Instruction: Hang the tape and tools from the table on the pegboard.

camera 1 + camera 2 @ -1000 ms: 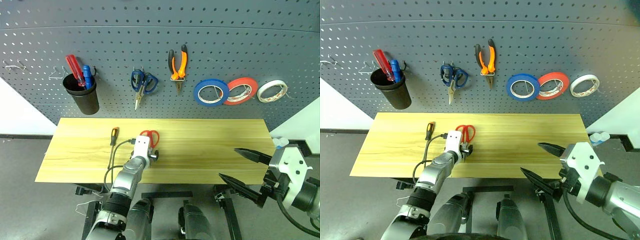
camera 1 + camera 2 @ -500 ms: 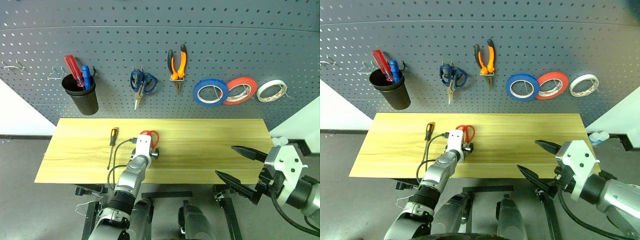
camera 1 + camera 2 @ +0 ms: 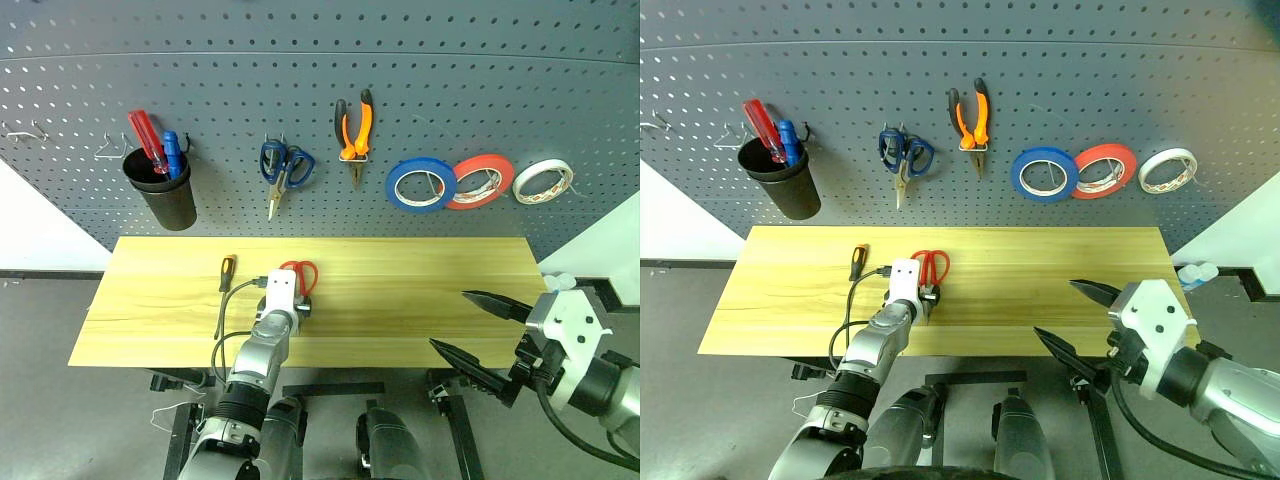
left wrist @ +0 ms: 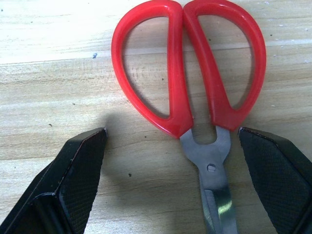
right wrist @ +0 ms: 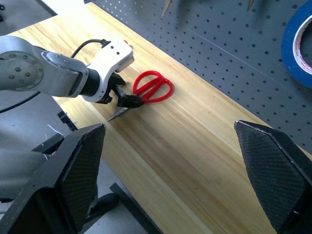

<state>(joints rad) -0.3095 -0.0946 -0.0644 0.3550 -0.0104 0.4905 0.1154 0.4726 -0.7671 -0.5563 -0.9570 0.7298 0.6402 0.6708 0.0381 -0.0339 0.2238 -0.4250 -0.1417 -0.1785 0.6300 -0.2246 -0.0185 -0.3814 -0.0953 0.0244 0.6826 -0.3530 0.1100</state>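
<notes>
The left tool (image 4: 170, 165) sits low over the bench (image 3: 420, 300) with its fingers spread wide, straddling the red-handled scissors (image 4: 195, 97) — the pivot and the neck of the blades lie between the two black fingers, nothing gripped yet. To do this well, I'd say close on the metal neck just below the red loops, squarely, so the loops stay free to slip over a hook on the pegboard (image 3: 500, 80); pinching a loop itself would likely block the hang. The right tool (image 3: 478, 328) hangs wide open and empty, off the bench's right front corner. Now the count — on the bench, two things left: one pair of red scissors and one thin screwdriver (image 3: 226, 275) just to their left. On the board: one blue tape (image 3: 422, 185), one red-orange roll (image 3: 482, 181), one white roll (image 3: 544, 181), one pliers (image 3: 355, 130), one blue-handled scissors (image 3: 284, 170), and one black cup (image 3: 164, 190) holding two screwdrivers.
</notes>
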